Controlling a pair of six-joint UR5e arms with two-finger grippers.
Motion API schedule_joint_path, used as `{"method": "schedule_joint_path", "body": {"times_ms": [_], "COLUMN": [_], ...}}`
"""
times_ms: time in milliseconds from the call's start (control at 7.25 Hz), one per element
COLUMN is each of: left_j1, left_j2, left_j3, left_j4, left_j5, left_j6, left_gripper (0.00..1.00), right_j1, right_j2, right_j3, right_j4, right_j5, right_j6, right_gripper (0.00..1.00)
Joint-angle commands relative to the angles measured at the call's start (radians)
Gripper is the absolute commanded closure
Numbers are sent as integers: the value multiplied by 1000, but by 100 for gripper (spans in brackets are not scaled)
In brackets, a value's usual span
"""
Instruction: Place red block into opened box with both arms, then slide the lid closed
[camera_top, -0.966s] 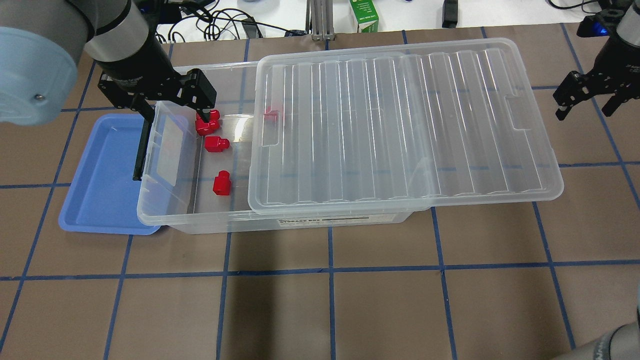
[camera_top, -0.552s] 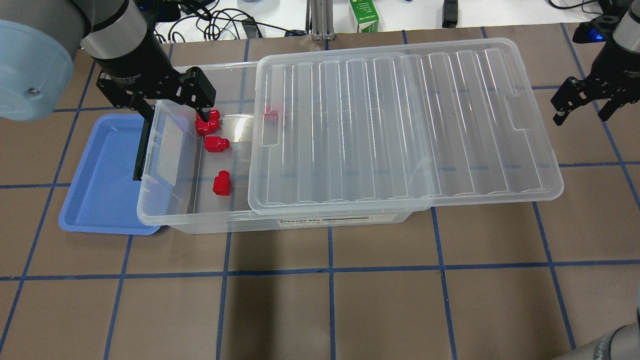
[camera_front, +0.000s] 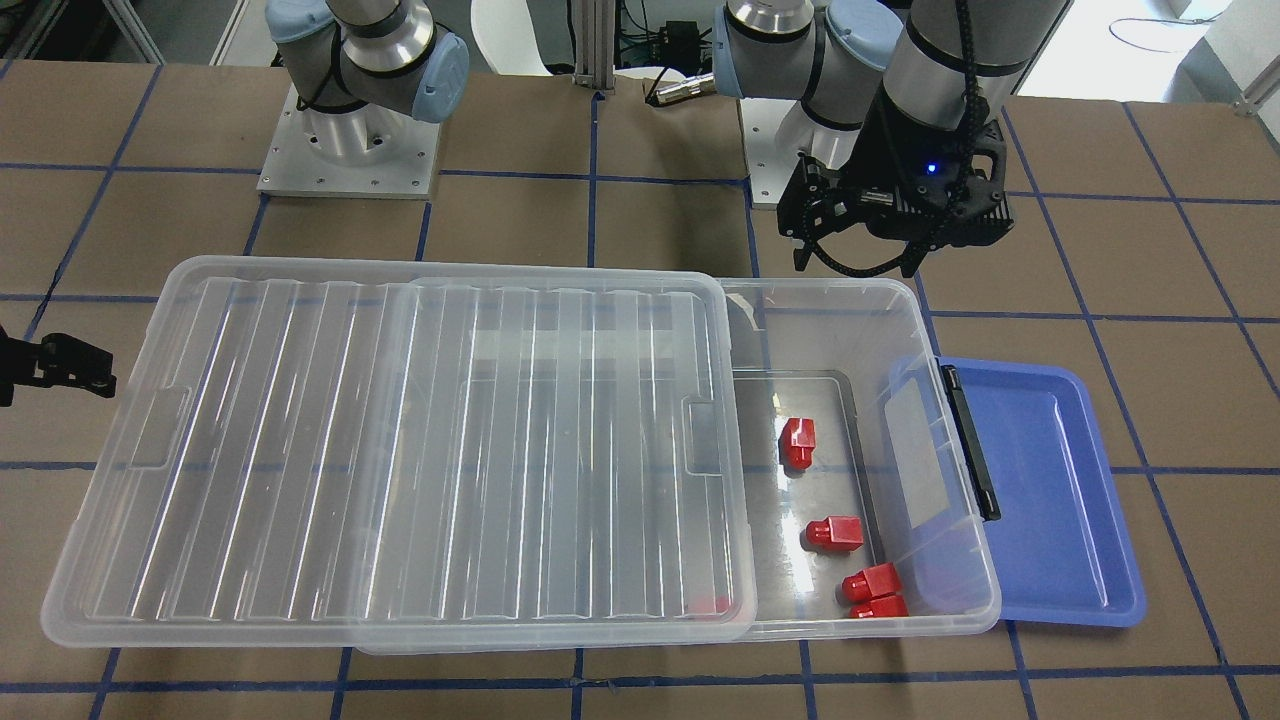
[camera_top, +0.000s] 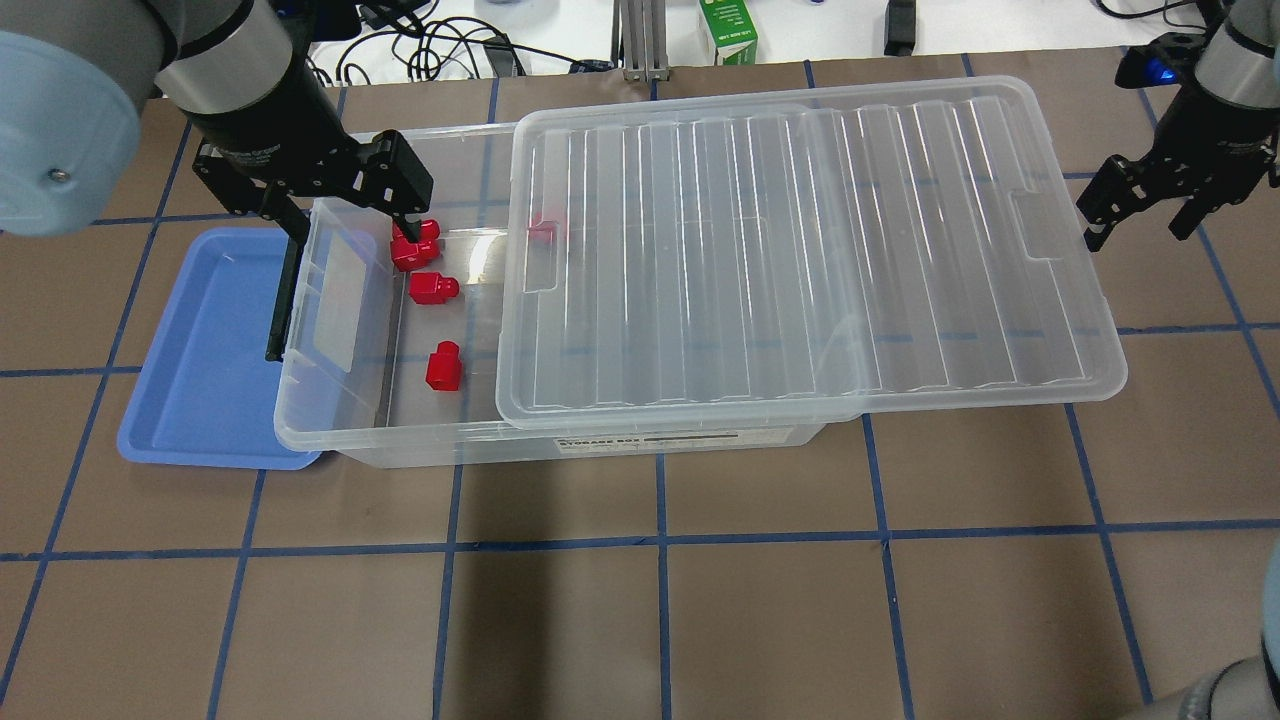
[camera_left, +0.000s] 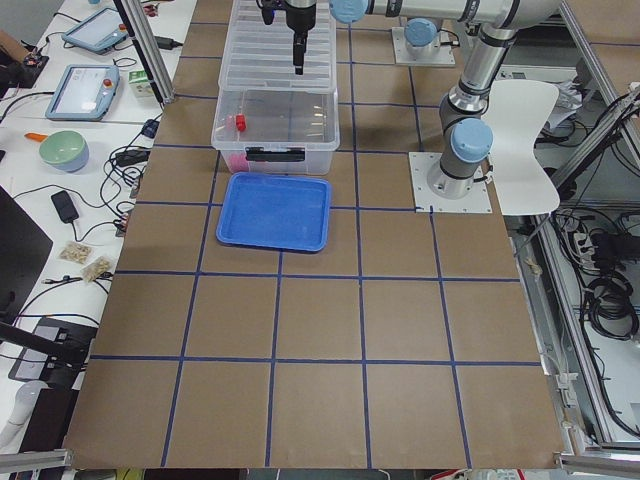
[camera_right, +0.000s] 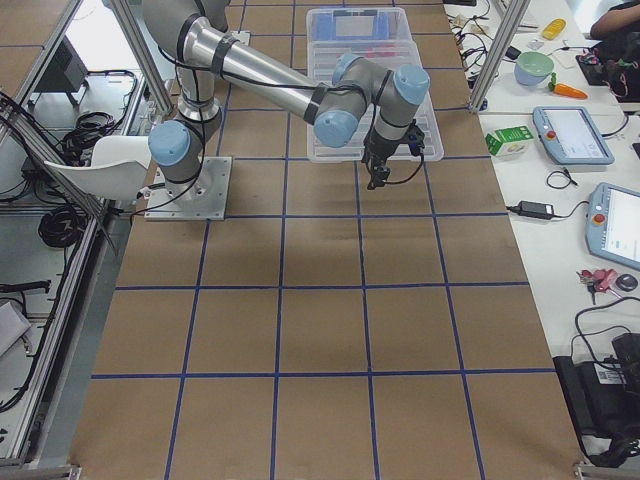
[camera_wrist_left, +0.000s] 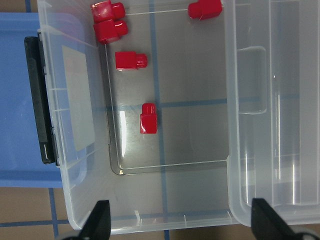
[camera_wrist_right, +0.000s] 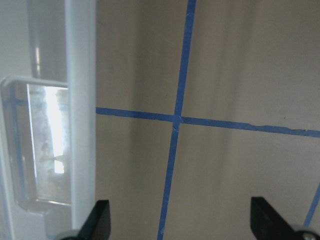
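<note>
Red block (camera_top: 443, 366) lies on the box (camera_top: 420, 445) floor beneath the left tool (camera_top: 350, 222), hovering released and empty

a blue tray (camera_top: 200, 350) lies flat on the brown table (camera_top: 660, 620), which is divided into squares by lines of blue tape. past the table's far edge a green carton (camera_top: 728, 32) stands upright, and black cables (camera_top: 440, 50) lie near it. on the side bench there are a teach pendant (camera_left: 92, 90) with a blue frame, a pale green bowl (camera_left: 63, 150) and a black power adapter. a white chair (camera_left: 525, 145) stands at the table's edge.
</note>
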Motion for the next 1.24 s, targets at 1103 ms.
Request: {"method": "schedule_joint_path", "body": {"times_ms": [1103], "left_j1": [0], "left_j2": [-3], "left_j3": [-3], "left_j4": [0], "left_j5": [2], "left_j6": [0], "left_gripper": [0], "right_j1": [136], "right_j2": [4], "right_j3": [0], "right_j4": [0], "right_j5": [5], "right_j6": [71], "right_gripper": [0]}}
